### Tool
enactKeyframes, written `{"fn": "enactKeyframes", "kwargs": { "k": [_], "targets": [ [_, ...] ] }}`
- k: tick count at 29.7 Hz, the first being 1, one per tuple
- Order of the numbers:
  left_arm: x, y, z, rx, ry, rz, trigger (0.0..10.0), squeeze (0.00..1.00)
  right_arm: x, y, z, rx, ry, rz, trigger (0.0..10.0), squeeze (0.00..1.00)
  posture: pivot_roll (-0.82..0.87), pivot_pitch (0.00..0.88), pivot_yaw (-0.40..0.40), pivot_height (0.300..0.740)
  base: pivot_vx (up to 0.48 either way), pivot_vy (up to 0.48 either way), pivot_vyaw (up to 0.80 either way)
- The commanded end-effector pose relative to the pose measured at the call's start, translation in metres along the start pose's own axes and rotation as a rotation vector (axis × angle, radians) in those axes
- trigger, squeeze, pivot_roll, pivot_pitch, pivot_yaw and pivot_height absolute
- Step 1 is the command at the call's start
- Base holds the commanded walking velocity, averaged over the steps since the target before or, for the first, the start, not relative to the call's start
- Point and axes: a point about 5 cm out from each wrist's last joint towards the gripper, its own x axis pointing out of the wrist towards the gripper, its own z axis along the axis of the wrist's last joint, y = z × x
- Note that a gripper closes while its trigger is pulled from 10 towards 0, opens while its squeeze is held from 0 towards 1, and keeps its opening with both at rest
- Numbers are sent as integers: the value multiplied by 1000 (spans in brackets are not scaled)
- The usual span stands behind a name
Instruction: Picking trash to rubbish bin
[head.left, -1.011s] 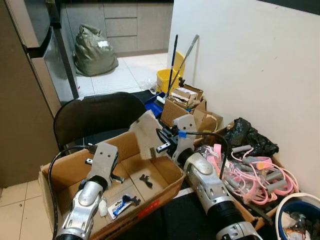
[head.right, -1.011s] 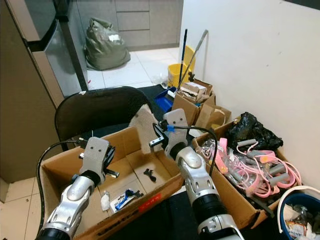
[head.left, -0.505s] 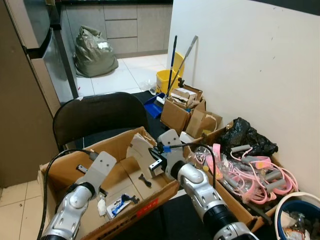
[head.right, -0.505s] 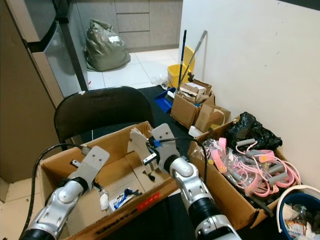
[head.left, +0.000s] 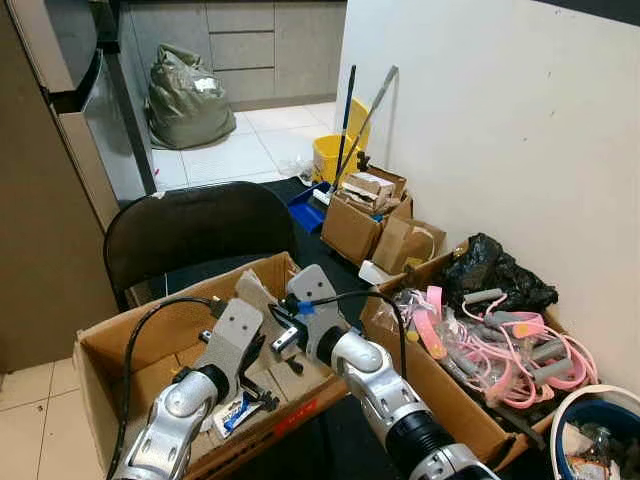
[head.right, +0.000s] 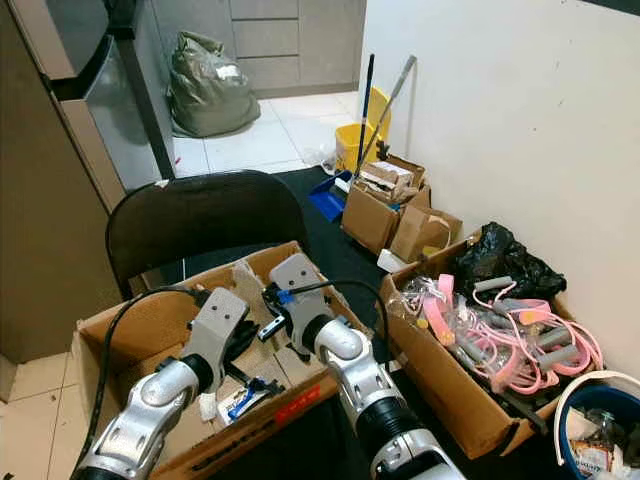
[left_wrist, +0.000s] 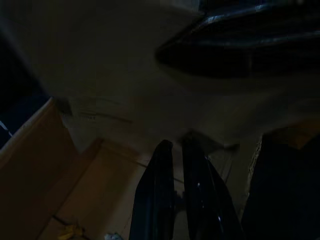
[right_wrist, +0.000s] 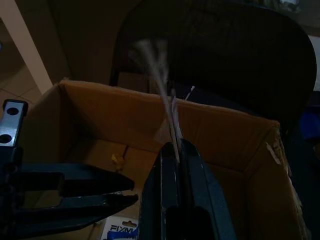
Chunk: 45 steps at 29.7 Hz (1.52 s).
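R gripper (right_wrist: 175, 165) fingers pinched tight on cardboard scrap (head.right: 243, 284), edge-on btwn pads in wrist view. L gripper (left_wrist: 181, 165) fingers nearly together, nothing visibly held. Both now down inside cardboard box (head.left: 105, 345) on chair (head.left: 190, 230); a sec ago R arm held scrap up above box rim, so scrap lowered, L gripper moved in beside it. Prob. drop-off stage; release next. Writing: blue-white packet (right_wrist: 117, 231) in box reads "FIXM…", rest cut off. Red label on box front illegible.
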Motion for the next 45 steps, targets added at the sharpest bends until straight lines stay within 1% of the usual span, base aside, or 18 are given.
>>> {"fn": "enactKeyframes", "kwargs": {
  "k": [1, 2, 5, 6, 7, 9, 10, 12, 16, 18, 21, 23, 25, 28, 29, 31, 34, 45],
  "targets": [
    [-1, 1, 2, 23, 5, -3, 10000, 0, -1, 3, -3, 20, -2, 13, 10000, 910, 46, 66, -27, 740, 0, 0, 0],
    [-1, 1, 2, 24, 6, -1, 10000, 0, -1, 4, -2, 31, -6, 23, 10000, 1000, 45, 66, -27, 740, 0, 0, 0],
    [-2, 2, 4, 24, 9, -1, 10000, 0, 0, 3, 0, 26, -14, 19, 10000, 1000, 45, 65, -26, 740, 0, 0, 0],
    [-2, 3, 4, 24, 10, -1, 10000, 0, 0, 1, 0, 35, -19, -3, 10000, 486, 44, 65, -26, 740, 0, 0, 0],
    [-2, 3, 4, 25, 11, 0, 10000, 0, 1, -2, 1, 57, -27, -24, 10000, 94, 44, 64, -26, 740, 0, 0, 0],
    [-2, 3, 4, 26, 11, 0, 10000, 0, 1, -3, 2, 74, -33, -37, 10000, 94, 44, 64, -26, 740, 0, 0, 0],
    [-2, 3, 5, 26, 10, 1, 10000, 0, -1, -13, 4, 101, -55, -104, 10000, 0, 43, 64, -26, 740, 0, 0, 0],
    [-2, 3, 5, 26, 8, 2, 10000, 0, -2, -17, 6, 110, -66, -136, 10000, 0, 43, 64, -26, 740, 0, 0, 0],
    [-1, 7, 5, 10, -6, 61, 10000, 0, -13, -46, 7, 150, -99, -324, 10000, 0, 39, 65, -27, 740, 0, 0, 0],
    [-1, 9, 5, -1, -7, 83, 10000, 0, -17, -52, 6, 160, -97, -363, 10000, 0, 38, 65, -27, 740, 0, 0, 0],
    [0, 17, 11, -67, -67, 174, 10000, 0, -39, -73, -6, 169, -88, -500, 10000, 0, 35, 61, -27, 740, 0, 0, 0],
    [0, 21, 14, -75, -92, 223, 10000, 0, -60, -84, -23, 210, -56, -588, 10000, 0, 28, 55, -17, 740, 0, 0, 0],
    [0, 21, 14, -69, -87, 226, 10000, 0, -64, -85, -26, 206, -47, -600, 10000, 0, 26, 53, -16, 740, 0, 0, 0],
    [1, 20, 11, -74, -89, 224, 10000, 0, -78, -89, -34, 222, -46, -649, 10000, 0, 17, 48, -5, 740, 0, 0, 0],
    [1, 20, 12, -88, -102, 237, 10000, 0, -88, -92, -39, 222, -44, -691, 10000, 0, 16, 44, -1, 740, 0, 0, 0],
    [3, 20, 16, -94, -122, 239, 10000, 0, -94, -93, -43, 228, -38, -715, 10000, 0, 16, 42, 2, 740, 0, 0, 0],
    [4, 19, 17, -86, -122, 240, 10000, 0, -96, -93, -44, 227, -37, -724, 10000, 0, 12, 39, 9, 740, 0, 0, 0],
    [10, 15, 17, -72, -126, 227, 10000, 0, -100, -93, -42, 219, -54, -737, 10000, 0, -1, 21, 11, 740, 0, 0, -784]
  ]
}}
